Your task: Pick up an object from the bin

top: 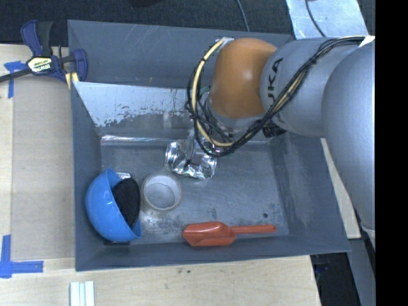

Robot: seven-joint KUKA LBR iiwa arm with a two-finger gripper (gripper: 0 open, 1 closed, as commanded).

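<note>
My gripper (191, 160) is low in the middle of the bin, near the back wall, its shiny metal body showing beneath the orange wrist cover. Just in front of it and to the left sits a clear round ring-like thing (160, 192), possibly a tape roll or a cup, close to the gripper but apart from it. A red scoop (220, 233) with a thin handle pointing right lies along the front wall. I see nothing held in the gripper.
A blue bowl (102, 209) lies tipped on its side in the front left corner, with a black object (128, 199) inside it. The arm and its cables hang over the back right of the bin.
</note>
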